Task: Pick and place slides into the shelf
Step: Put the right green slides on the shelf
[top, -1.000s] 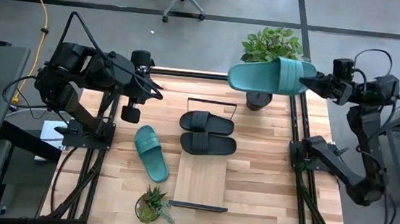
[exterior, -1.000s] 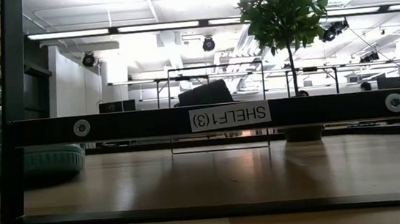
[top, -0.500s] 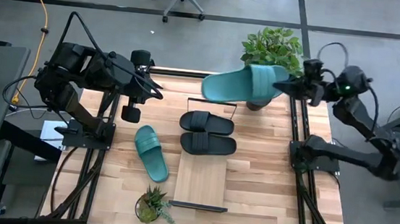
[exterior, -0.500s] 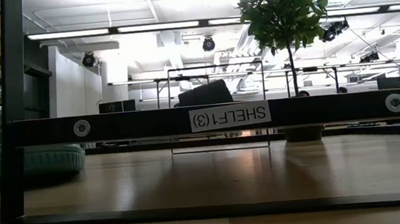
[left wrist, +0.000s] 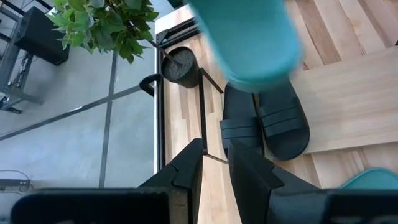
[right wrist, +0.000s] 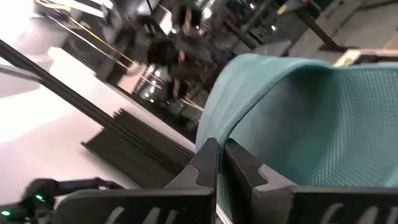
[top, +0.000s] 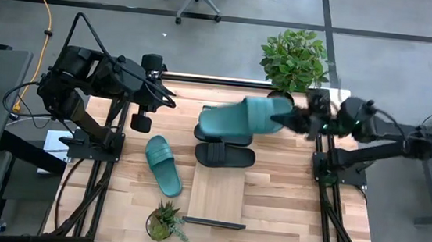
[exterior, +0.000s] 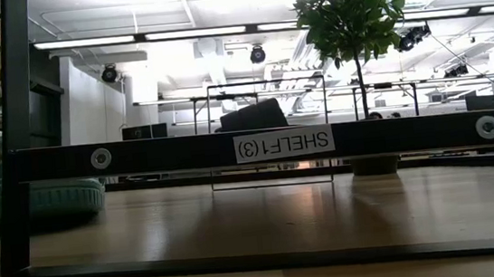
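Note:
A teal slide [top: 240,117] hangs in the air over the shelf's [top: 218,192] far end, with my right gripper [top: 291,121] shut on it. It also shows in the left wrist view [left wrist: 249,37]. Below it, two black slides [top: 225,155] lie flat side by side on the light-wood board, the farther one partly hidden. A second teal slide [top: 163,164] lies sole-down on the table left of the shelf. My left gripper [top: 142,121] waits above the table's far left, its fingers [left wrist: 194,163] a little apart with nothing between them. My right gripper pinches a thin edge [right wrist: 233,127] of the teal slide between its two fingers, at the slide's end toward the table's right. The fingers lie level and come from the table's right. The slide is lifted clear and sticks out toward the table's left.
A potted plant [top: 293,61] stands at the far right corner and a small plant [top: 164,222] at the near left. The shelf's near black rail [exterior: 284,143] fills the low view. Metal frame bars [top: 320,185] run along both table sides.
My right gripper has swung from beyond the table's far right corner toward the left and near side, sinking slightly. The teal slide went with it, from above the plant pot to above the black slides on the shelf, and stays clear of everything.

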